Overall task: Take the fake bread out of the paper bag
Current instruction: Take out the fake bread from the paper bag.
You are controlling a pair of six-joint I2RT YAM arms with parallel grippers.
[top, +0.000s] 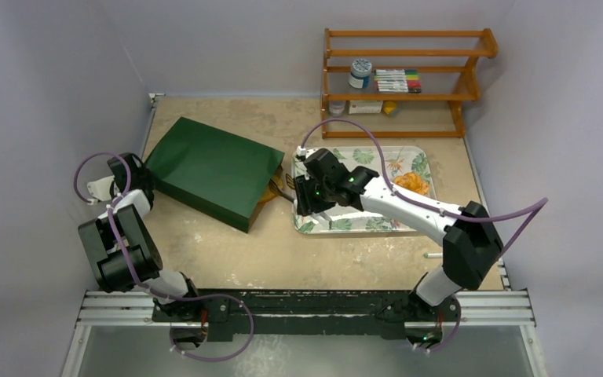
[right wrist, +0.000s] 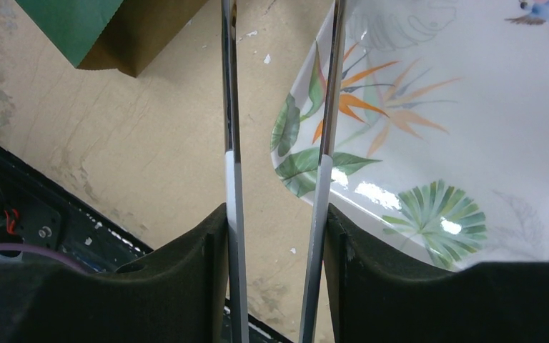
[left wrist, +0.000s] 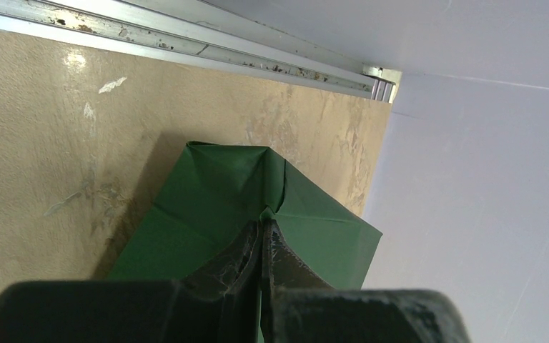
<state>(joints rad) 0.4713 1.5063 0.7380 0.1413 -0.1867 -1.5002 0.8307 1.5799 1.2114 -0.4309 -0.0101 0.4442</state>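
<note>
The dark green paper bag [top: 208, 167] lies on its side, mouth toward the tray. A golden bread piece [top: 268, 194] peeks from the mouth. My left gripper [top: 135, 177] is shut on a fold of the bag's closed end, seen close in the left wrist view [left wrist: 263, 230] against the bag [left wrist: 207, 193]. My right gripper [top: 308, 196] is part open around metal tongs [right wrist: 230, 128], whose tips [top: 286, 185] reach the bag's mouth. The bag's corner [right wrist: 78, 28] shows in the right wrist view, beyond the gripper [right wrist: 277, 214]. A crinkly orange pastry [top: 411, 182] lies on the tray.
A floral white tray [top: 408, 157] sits right of the bag, also in the right wrist view [right wrist: 436, 107]. A wooden shelf [top: 404, 78] with a jar and markers stands at the back. A small white stick [top: 432, 255] lies near the right arm's base.
</note>
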